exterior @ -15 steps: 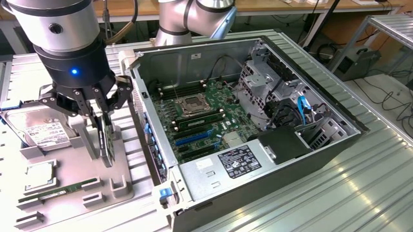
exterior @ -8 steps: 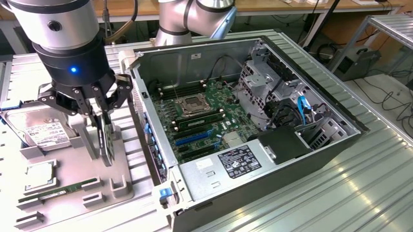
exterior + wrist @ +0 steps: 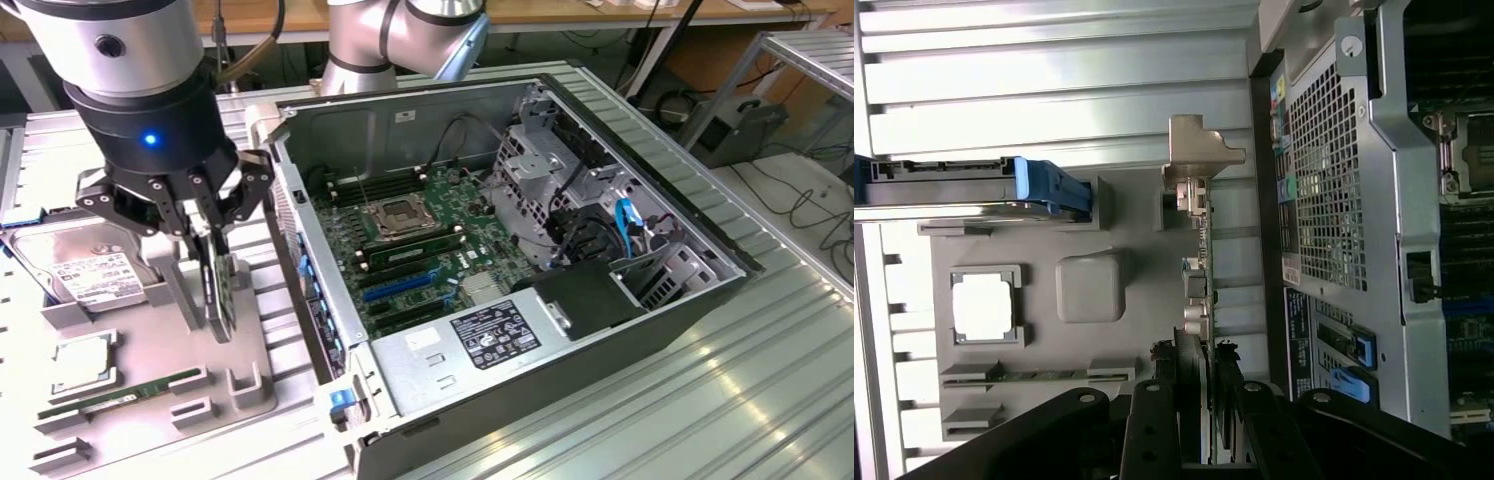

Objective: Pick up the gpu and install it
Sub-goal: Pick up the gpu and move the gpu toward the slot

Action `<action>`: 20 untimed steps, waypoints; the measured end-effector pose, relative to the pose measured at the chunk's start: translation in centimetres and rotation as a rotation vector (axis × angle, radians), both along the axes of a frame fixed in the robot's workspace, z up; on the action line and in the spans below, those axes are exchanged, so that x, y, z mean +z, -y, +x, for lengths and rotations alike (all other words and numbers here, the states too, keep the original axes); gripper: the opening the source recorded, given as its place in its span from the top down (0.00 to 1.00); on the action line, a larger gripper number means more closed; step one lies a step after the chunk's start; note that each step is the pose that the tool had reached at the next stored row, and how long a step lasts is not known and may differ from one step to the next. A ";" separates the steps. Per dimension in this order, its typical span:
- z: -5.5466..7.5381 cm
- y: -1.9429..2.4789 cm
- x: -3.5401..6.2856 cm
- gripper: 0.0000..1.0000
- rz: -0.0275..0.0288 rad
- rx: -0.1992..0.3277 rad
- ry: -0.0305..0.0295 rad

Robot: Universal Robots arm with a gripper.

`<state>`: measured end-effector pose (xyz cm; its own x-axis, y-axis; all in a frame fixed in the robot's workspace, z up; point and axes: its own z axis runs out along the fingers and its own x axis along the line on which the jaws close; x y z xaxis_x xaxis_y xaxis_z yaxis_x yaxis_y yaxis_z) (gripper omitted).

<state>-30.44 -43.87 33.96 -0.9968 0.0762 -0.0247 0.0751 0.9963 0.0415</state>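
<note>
Gpu (image 3: 216, 295) hangs upright, clamped between the jaws, lifted out of its gray rack (image 3: 147, 370).

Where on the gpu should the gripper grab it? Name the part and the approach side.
Grip the gpu across its two flat faces at the upper long edge, coming straight down from above. It hangs on edge from the gripper, out of the grey holder. Keep off the silver bracket at one end.

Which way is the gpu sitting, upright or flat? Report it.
Upright: the gpu hangs on edge from the gripper above the grey tray, outside the computer case.
</note>
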 end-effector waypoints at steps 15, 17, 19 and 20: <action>0.0 -0.02 0.47 0.73 0.0000 0.000 0.0000; 0.0 -0.02 0.51 0.73 0.0000 0.000 0.0000; 0.0 -0.02 0.56 0.73 0.0000 0.000 0.0000; 0.0 -0.02 0.58 0.73 0.0001 0.000 0.0000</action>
<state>-30.44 -43.85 34.54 -0.9968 0.0762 -0.0248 0.0751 0.9963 0.0416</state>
